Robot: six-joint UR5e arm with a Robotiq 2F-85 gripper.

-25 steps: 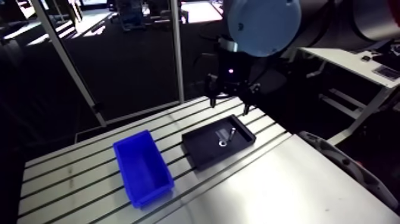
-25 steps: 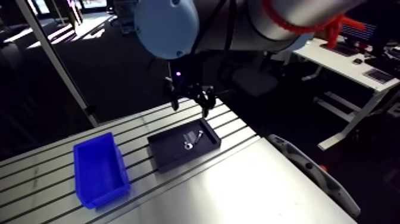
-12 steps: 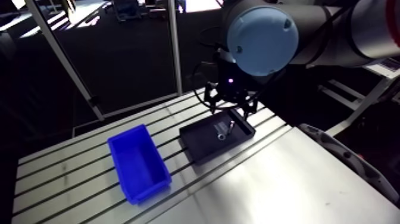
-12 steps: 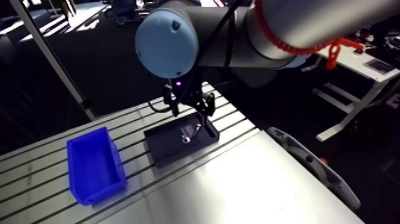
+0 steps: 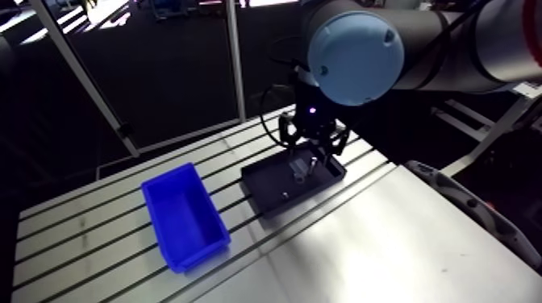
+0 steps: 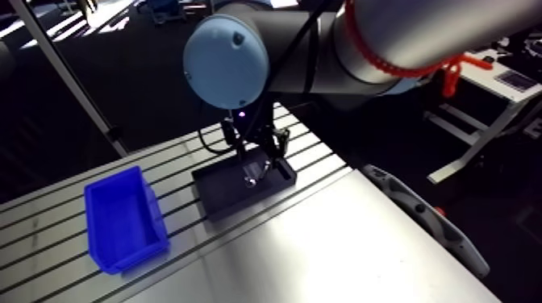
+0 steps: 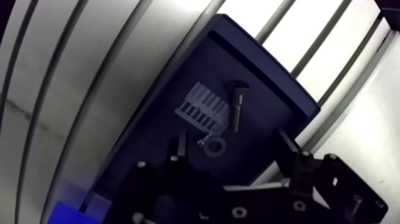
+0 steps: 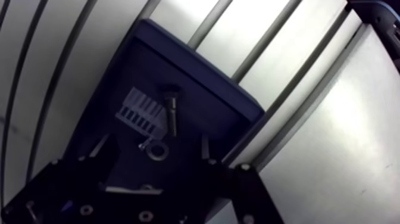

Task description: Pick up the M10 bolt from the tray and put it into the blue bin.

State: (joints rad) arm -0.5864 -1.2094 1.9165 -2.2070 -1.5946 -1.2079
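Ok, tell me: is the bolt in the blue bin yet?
No, the bolt lies in the black tray, just ahead of the gripper.

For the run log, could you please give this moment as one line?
gripper: open, above tray | M10 bolt: lying in tray, not gripped | blue bin: beside tray, no bolt inside

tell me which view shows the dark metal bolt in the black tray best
The wrist view: the dark metal bolt lies whole, head and shank clear. The arm view shows only a small glint.
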